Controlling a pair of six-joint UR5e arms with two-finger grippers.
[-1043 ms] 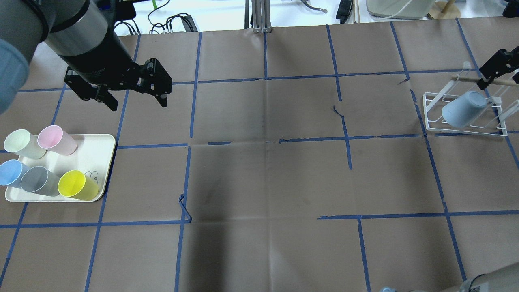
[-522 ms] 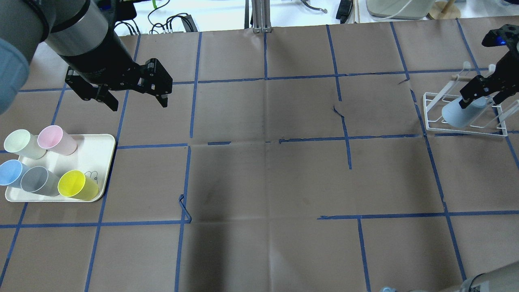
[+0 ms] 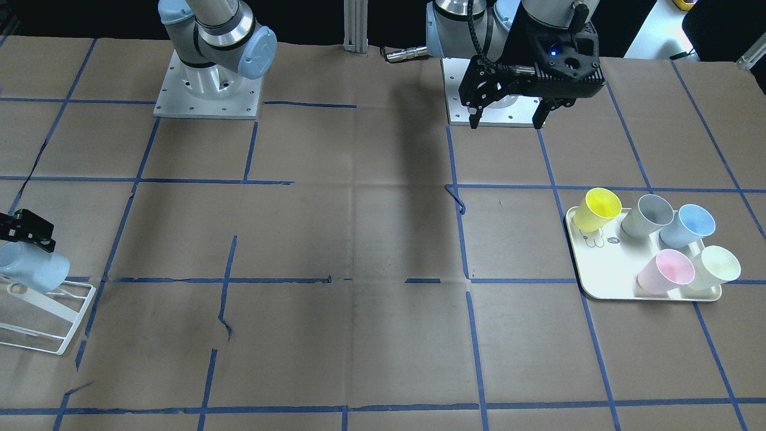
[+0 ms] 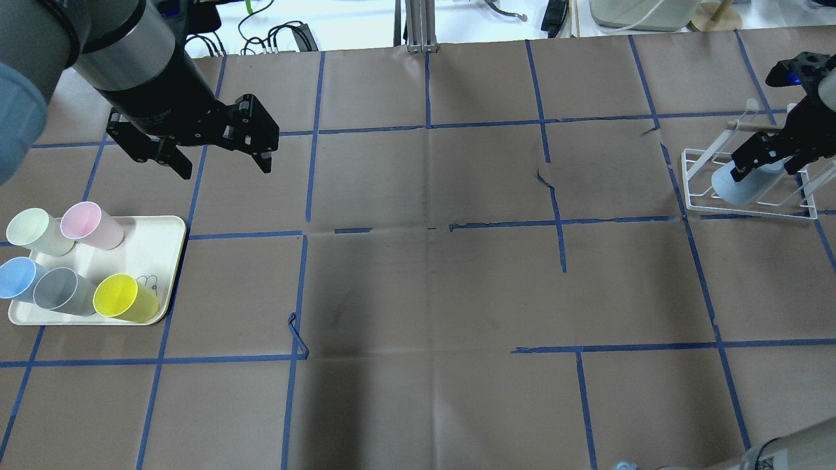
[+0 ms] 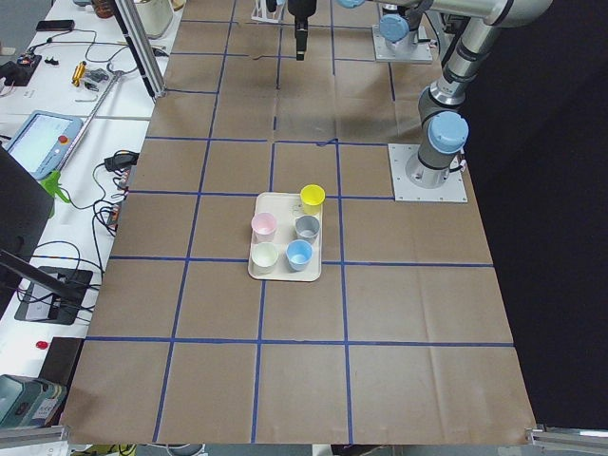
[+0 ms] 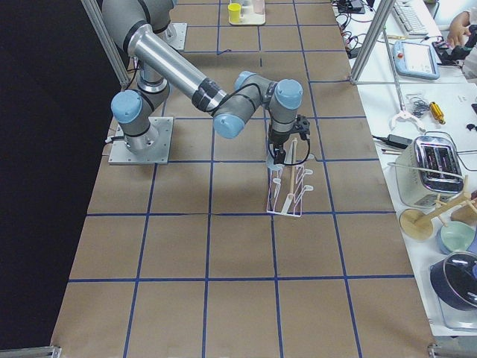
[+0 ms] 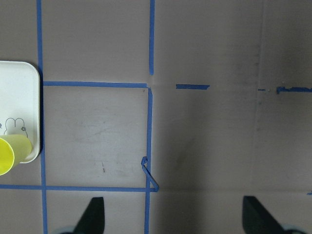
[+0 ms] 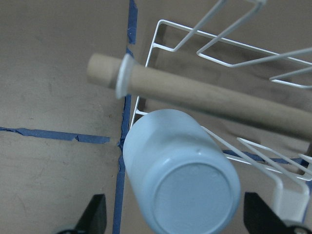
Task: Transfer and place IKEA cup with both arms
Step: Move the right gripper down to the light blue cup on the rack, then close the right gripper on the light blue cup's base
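Beyond the tray at the desk's 9 o'clock, the left hand hangs spread, pointing down, while at 2 o'clock the right hand, spread, straddles the bottom-up IKEA cup leaning on the white rack.

Brown paper-covered table, blue tape grid, cluttered white side benches

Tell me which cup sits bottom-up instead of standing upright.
The pale-blue cup, leaning on the white wire rack inside the open right claw. The five other cups stand mouth-up on the tray.
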